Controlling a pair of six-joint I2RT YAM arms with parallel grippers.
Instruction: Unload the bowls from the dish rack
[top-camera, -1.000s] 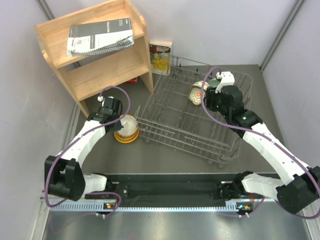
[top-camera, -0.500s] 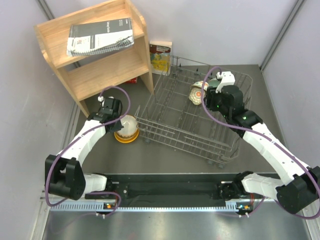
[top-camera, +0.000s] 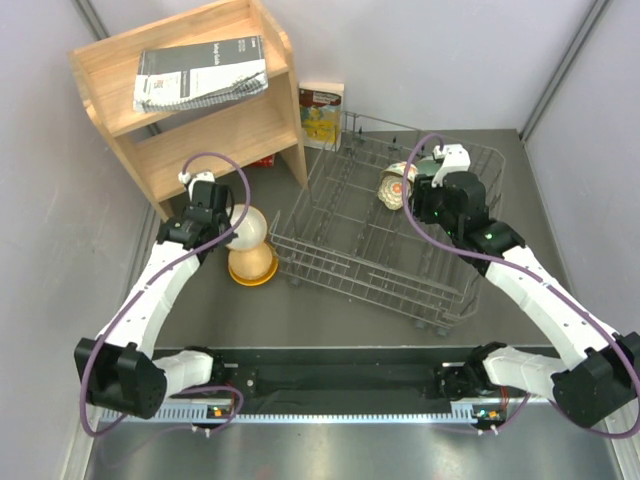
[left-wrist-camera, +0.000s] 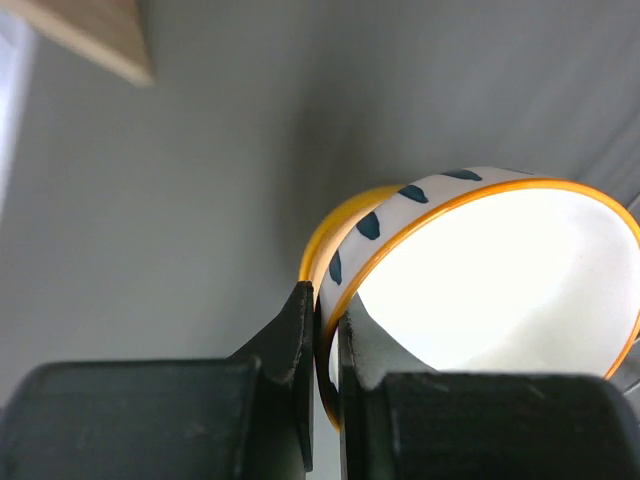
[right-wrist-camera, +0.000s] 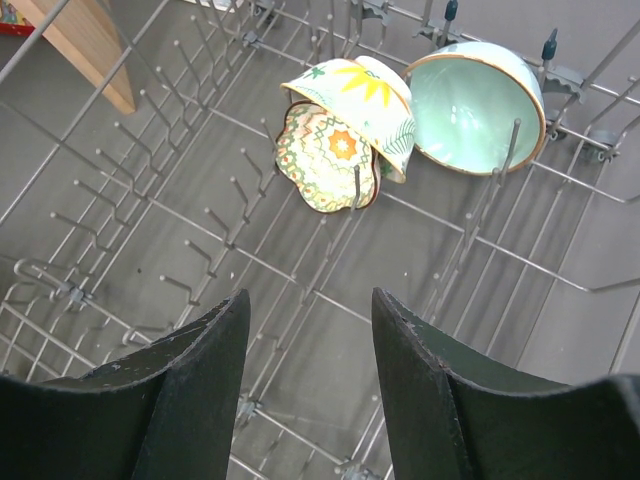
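Observation:
My left gripper (top-camera: 228, 222) is shut on the rim of the white bowl with dark stripes (top-camera: 251, 228), holding it tilted just above the orange-yellow bowl (top-camera: 253, 266) on the table left of the dish rack (top-camera: 350, 250). In the left wrist view the fingers (left-wrist-camera: 300, 330) pinch that orange-edged rim of the striped bowl (left-wrist-camera: 490, 270), with the orange-yellow bowl (left-wrist-camera: 335, 222) behind it. My right gripper (right-wrist-camera: 310, 320) hangs open over the rack's tines. Ahead of it stand a scalloped floral bowl (right-wrist-camera: 325, 160), a yellow-flowered bowl (right-wrist-camera: 370, 90) leaning on it, and a teal bowl (right-wrist-camera: 475, 105).
A wooden shelf (top-camera: 190, 120) with a spiral-bound booklet (top-camera: 200, 72) stands at the back left, close to my left arm. A small box (top-camera: 321, 115) leans against the back wall behind the rack. Grey walls close in on both sides.
My left gripper has lifted the striped bowl up off the orange-yellow bowl and drawn it toward the shelf. The right arm has not moved.

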